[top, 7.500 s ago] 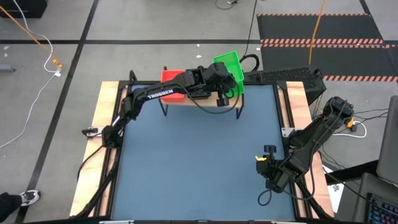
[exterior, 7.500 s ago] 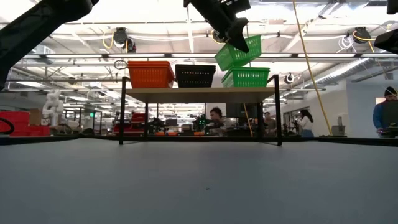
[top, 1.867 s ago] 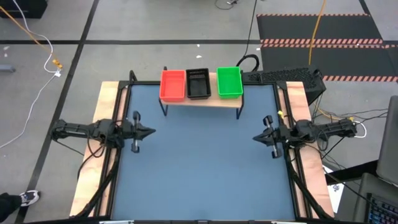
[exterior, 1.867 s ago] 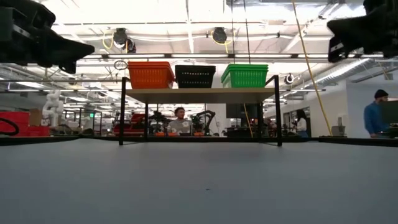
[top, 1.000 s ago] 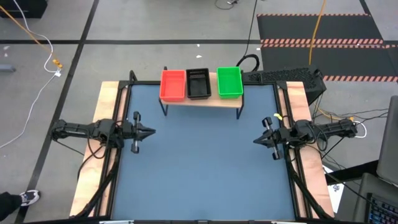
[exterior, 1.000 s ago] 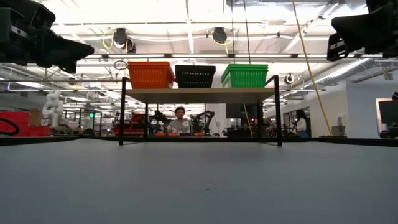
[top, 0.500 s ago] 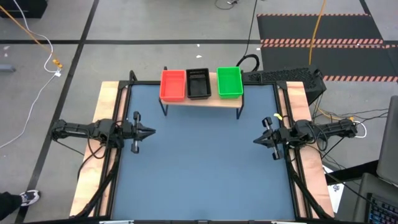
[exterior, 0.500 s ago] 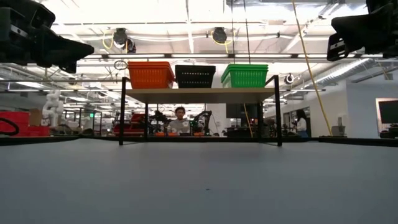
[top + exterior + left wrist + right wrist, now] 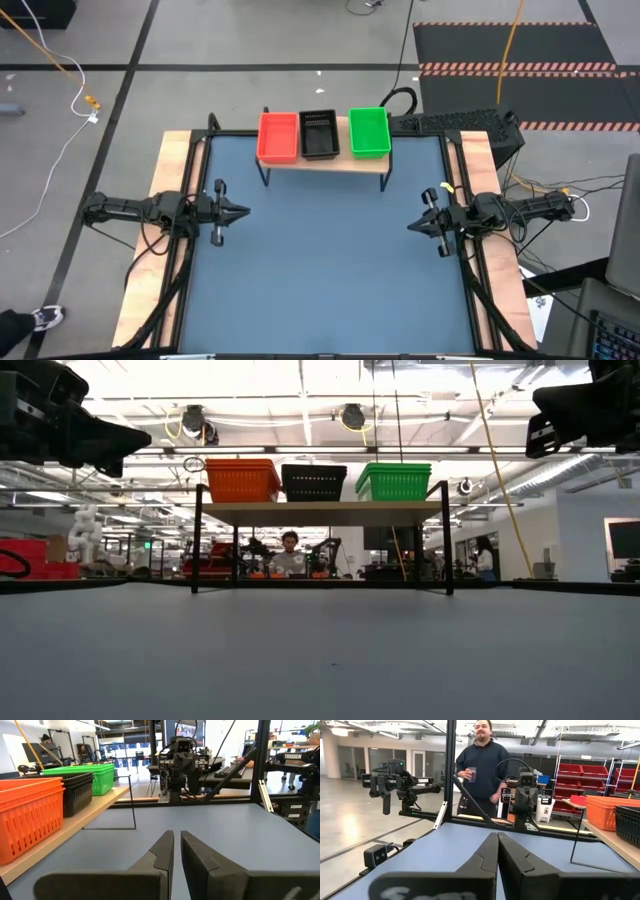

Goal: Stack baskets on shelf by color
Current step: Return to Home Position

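Note:
The light-wood shelf (image 9: 330, 160) stands on black legs at the table's far edge. On it sit the baskets side by side: red (image 9: 278, 137) at left, black (image 9: 319, 134) in the middle, green (image 9: 369, 132) at right, also in the low view as red (image 9: 243, 480), black (image 9: 314, 482) and green (image 9: 395, 481). My left gripper (image 9: 240, 211) hovers level over the table's left edge, pointing right, shut but for a slim gap (image 9: 176, 840), with nothing in it. My right gripper (image 9: 412, 226) hovers over the right edge, pointing left, shut (image 9: 497, 840) on nothing.
The blue table top (image 9: 330, 270) lies between the two arms. A dark keyboard (image 9: 455, 122) sits beyond the near right corner. A person (image 9: 482, 765) holding a cup stands past the table's left side, near other robot arms (image 9: 395, 785).

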Controlling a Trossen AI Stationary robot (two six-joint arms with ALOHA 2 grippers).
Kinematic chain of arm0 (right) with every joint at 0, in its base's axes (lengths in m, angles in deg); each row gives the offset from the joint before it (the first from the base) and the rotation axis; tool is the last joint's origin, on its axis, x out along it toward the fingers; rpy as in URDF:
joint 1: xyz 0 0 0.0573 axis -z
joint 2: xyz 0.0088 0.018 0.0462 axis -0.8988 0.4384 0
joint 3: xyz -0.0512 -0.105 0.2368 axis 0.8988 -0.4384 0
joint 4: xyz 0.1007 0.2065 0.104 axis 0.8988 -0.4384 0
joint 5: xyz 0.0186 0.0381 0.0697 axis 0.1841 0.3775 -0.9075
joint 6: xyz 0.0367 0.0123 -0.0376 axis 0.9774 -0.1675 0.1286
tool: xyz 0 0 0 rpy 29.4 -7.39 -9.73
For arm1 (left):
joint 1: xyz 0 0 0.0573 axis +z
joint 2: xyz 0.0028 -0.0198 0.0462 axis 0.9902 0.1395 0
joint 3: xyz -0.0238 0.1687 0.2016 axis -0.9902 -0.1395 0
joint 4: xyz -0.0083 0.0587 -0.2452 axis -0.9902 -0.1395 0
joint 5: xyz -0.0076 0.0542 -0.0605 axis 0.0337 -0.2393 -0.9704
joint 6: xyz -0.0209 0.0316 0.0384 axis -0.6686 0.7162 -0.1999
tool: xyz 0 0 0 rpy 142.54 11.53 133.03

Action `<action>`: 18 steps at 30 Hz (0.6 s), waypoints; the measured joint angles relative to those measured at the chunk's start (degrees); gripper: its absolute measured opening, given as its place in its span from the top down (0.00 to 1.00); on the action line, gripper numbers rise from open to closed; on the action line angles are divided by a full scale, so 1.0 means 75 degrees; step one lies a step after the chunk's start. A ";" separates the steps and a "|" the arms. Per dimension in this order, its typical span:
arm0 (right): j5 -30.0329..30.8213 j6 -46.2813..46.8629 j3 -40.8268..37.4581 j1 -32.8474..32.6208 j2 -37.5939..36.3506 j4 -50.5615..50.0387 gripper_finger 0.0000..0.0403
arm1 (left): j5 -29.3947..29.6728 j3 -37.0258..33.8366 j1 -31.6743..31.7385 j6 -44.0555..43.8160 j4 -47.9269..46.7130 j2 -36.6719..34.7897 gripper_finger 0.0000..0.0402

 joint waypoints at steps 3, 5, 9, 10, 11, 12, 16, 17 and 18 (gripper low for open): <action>0.0000 0.0000 0.0000 0.0000 0.0000 0.0002 1.00 | -0.0003 0.0000 0.0000 0.0000 -0.0001 0.0000 0.91; 0.0000 0.0002 0.0000 0.0000 0.0000 -0.0001 1.00 | -0.0009 0.0000 0.0000 0.0000 0.0000 0.0000 0.91; 0.0000 0.0003 0.0000 0.0000 0.0000 -0.0001 1.00 | -0.0020 0.0000 0.0000 0.0000 0.0000 0.0000 0.91; 0.0000 0.0000 0.0000 0.0000 0.0000 -0.0001 1.00 | -0.0020 0.0000 0.0000 0.0000 -0.0001 0.0000 0.91; 0.0000 0.0002 0.0000 0.0000 0.0000 -0.0001 1.00 | -0.0020 0.0000 0.0000 0.0000 -0.0001 0.0000 0.91; 0.0000 0.0001 0.0000 0.0000 0.0000 -0.0001 1.00 | -0.0020 0.0000 0.0000 0.0000 0.0000 0.0000 0.91; 0.0000 0.0001 0.0000 0.0000 0.0000 0.0002 1.00 | -0.0020 0.0000 0.0000 0.0000 -0.0001 0.0000 0.91; 0.0000 0.0003 0.0000 0.0000 0.0000 -0.0001 1.00 | -0.0020 0.0000 0.0000 0.0000 -0.0001 0.0000 0.91; 0.0000 0.0003 0.0000 0.0000 0.0000 -0.0001 1.00 | -0.0019 0.0000 0.0000 0.0000 -0.0001 0.0000 0.91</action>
